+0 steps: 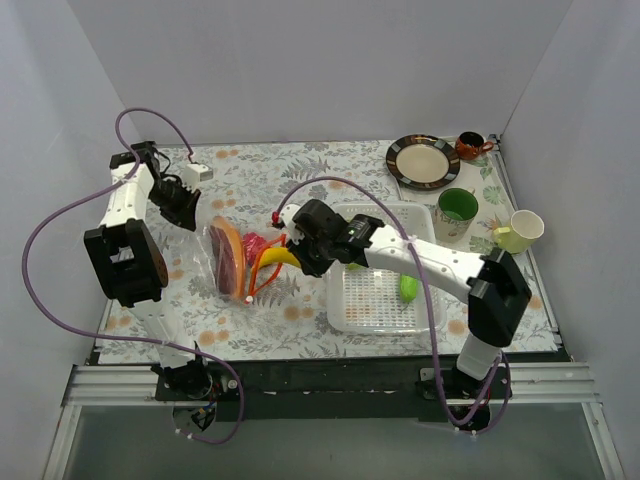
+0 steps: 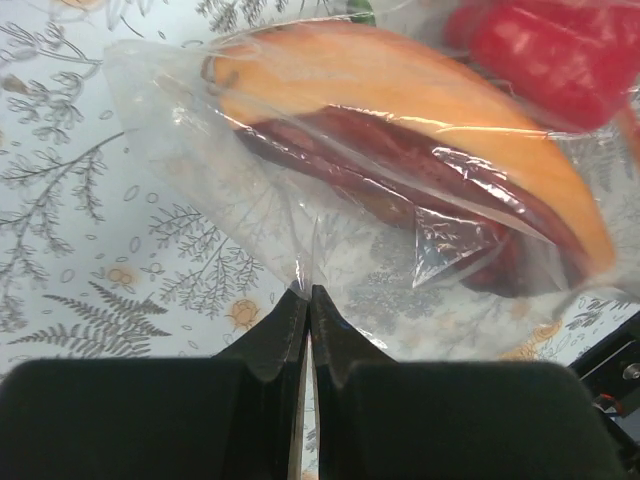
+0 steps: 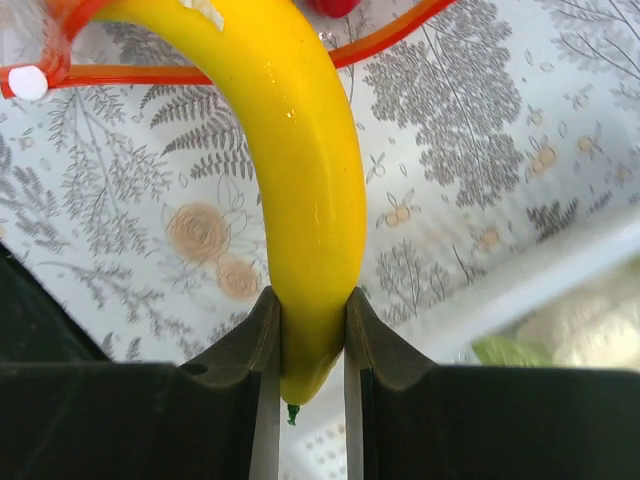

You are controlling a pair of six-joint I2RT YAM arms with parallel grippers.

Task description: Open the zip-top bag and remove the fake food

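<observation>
Clear film of the bag (image 2: 330, 215) was pinched between the fingers of the left gripper (image 2: 306, 300), which were pressed flat together on a fold of it. This fold was on the side away from the zip strip (image 1: 262, 278). The bag lay on the floral cloth (image 1: 250, 170) left of centre, with its mouth turned toward the right arm. A small white box (image 1: 196, 171) was mounted on the left arm at the gripper, clear of the bag.

Through the plastic showed an orange piece (image 2: 400, 110), a dark red piece (image 2: 370, 180) under it, and a red pepper (image 2: 560, 50) at the far edge.

At the mouth, a yellow piece (image 3: 300, 170) stuck out past the orange-red strip, which crossed behind its upper part. The right gripper (image 3: 305, 335) was closed on its lower tip, one finger touching each side. The strip's white slider (image 3: 28, 82) sat just left of it.

Right of the bag stood the white tray (image 1: 375, 305), with a clear gap between them. The right arm stretched across the tray and hid much of its far half. A green piece (image 1: 409, 288) lay in the tray just beside the forearm.

Behind the tray were a brown-rimmed plate (image 1: 423, 161), a small dark pot (image 1: 470, 147) and a green cup (image 1: 457, 212). A pale yellow cup (image 1: 520, 232) stood upright at the far right. All four were well apart from the bag.
</observation>
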